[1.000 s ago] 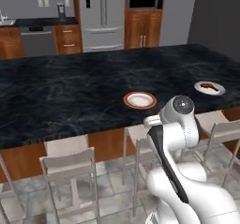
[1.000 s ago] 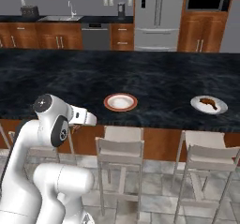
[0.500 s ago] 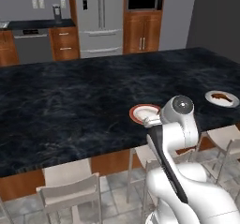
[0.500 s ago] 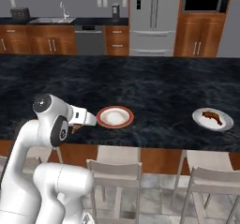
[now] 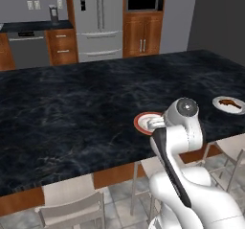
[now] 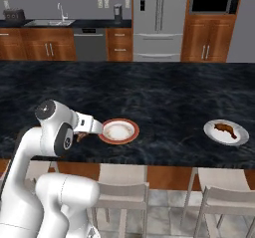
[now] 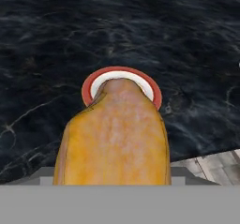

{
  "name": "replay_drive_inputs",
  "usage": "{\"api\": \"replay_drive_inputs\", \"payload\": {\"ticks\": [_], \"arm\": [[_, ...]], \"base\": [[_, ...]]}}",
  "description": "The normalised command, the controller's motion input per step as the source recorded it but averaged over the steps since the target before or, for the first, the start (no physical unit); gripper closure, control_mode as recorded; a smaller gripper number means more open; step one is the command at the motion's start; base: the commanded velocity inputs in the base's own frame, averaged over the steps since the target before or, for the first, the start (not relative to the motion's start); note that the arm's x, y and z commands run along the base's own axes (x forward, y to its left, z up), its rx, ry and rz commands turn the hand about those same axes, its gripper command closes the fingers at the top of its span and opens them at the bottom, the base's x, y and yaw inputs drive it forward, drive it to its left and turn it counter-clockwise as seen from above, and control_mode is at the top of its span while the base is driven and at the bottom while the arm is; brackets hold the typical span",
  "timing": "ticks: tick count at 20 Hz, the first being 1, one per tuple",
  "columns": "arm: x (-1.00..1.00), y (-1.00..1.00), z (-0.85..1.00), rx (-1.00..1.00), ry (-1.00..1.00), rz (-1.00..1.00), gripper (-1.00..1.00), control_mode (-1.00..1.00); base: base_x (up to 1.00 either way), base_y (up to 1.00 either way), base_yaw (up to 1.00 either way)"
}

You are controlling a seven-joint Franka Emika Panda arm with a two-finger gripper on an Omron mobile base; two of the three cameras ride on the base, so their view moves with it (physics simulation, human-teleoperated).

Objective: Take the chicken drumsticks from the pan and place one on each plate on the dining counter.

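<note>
- Over the dining counter (image 6: 164, 97), the gripper (image 6: 79, 136) is clamping the golden drumstick (image 7: 115, 138) (looming large) beside the red-rimmed plate (image 6: 118, 131).
- Well apart, a dark drumstick (image 6: 225, 129) is lying on the white plate (image 6: 240, 137).

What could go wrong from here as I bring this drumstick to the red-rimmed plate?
1. The golden drumstick fills the hand view and hides part of the red-rimmed plate, so a release may be misjudged.
2. That plate sits close to the dining counter edge; a short drop could send the drumstick onto the chairs.
3. The gripper rides low beside the plate and could nudge it.
</note>
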Motion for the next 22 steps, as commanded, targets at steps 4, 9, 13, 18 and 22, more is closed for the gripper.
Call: {"api": "replay_drive_inputs", "payload": {"ticks": [4,9,13,18,22], "arm": [[0.02,-0.39,0.00,0.13,-0.04,-0.10,1.00,-1.00],[0.22,-0.61,0.01,0.23,0.00,-0.02,1.00,-1.00],[0.59,-0.28,0.03,0.16,0.03,0.00,1.00,-1.00],[0.82,-0.05,0.00,0.08,0.05,0.00,1.00,-1.00],[0.86,0.01,0.00,0.00,0.03,0.00,1.00,-1.00]], "base": [[0.00,0.00,0.00],[0.00,0.00,0.00],[0.00,0.00,0.00],[0.00,0.00,0.00],[0.00,0.00,0.00]]}}
